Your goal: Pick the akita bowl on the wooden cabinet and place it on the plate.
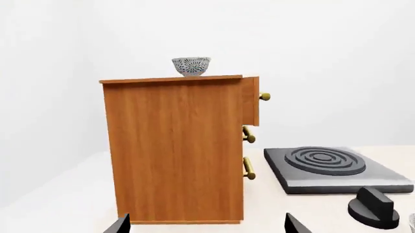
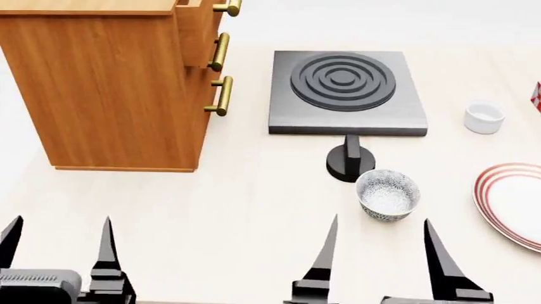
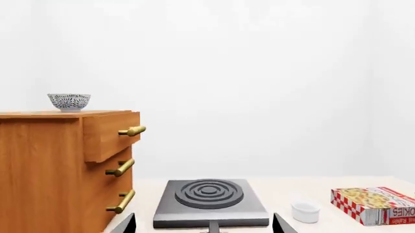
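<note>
nothing is done yet: the akita bowl (image 1: 191, 66) sits on the wooden cabinet (image 1: 175, 145) at upper left, the plate (image 2: 515, 202) waits at right edge, both end effectors (image 2: 59, 250) (image 2: 381, 253) spread apart, holding nothing.

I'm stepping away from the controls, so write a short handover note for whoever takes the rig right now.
Left hand: open, empty, low over the table in front of the wooden cabinet.
Right hand: open, empty, just short of a second patterned bowl on the table.
Akita bowl: upright on the cabinet top; the head view does not show it.
Plate: on the table at the far right, partly cut off, nothing on the visible part.
Done: nothing; bowl not yet grasped.
Left: reach up, take the cabinet bowl, not the table one, carry it past the stove, set it on the plate.
</note>
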`<state>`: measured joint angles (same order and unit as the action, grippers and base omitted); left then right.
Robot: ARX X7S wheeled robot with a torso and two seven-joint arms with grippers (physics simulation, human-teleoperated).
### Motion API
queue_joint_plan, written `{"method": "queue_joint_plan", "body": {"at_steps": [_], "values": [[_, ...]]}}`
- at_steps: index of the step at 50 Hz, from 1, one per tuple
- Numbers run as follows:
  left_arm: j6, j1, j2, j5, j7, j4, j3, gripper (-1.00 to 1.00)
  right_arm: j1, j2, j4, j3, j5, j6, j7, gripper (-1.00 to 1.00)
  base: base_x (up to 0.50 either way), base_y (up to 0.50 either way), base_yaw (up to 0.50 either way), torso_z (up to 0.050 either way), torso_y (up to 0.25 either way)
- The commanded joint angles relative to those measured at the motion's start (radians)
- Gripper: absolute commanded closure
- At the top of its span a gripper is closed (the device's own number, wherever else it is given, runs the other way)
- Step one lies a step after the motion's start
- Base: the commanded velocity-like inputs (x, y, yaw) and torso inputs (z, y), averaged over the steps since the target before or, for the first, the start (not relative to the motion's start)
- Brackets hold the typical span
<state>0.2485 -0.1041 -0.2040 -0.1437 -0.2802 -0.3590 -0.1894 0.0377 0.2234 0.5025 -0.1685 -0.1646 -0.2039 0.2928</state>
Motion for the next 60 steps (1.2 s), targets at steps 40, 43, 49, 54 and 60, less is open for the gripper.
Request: {"method": "queue_joint_plan", "body": {"at_steps": [40, 43, 49, 54, 60], "values": [[0.103, 0.012, -0.052, -0.102, -0.048, -0.366, 0.036, -1.00, -0.005, 0.079, 0.409, -0.081, 0.023, -0.169, 0.067, -1.00, 0.00, 0.00, 0.00, 0.001, -0.085], [0.105, 0.010, -0.055, -0.101, -0.051, -0.365, 0.033, -1.00, -0.004, 0.081, 0.409, -0.084, 0.024, -0.169, 0.068, -1.00, 0.00, 0.00, 0.00, 0.003, -0.250], [0.165, -0.014, -0.049, -0.151, -0.062, -0.386, 0.046, -1.00, -0.001, 0.085, 0.416, -0.092, 0.028, -0.176, 0.074, -1.00, 0.00, 0.00, 0.00, 0.002, -0.091], [0.387, -0.123, -0.065, -0.147, -0.117, -0.458, 0.025, -1.00, 0.001, 0.088, 0.418, -0.099, 0.028, -0.177, 0.077, -1.00, 0.00, 0.00, 0.00, 0.000, 0.000], [0.609, -0.321, -0.046, -0.214, -0.159, -0.505, 0.044, -1.00, 0.004, 0.092, 0.420, -0.095, 0.020, -0.178, 0.079, -1.00, 0.00, 0.00, 0.00, 0.000, 0.000]]}}
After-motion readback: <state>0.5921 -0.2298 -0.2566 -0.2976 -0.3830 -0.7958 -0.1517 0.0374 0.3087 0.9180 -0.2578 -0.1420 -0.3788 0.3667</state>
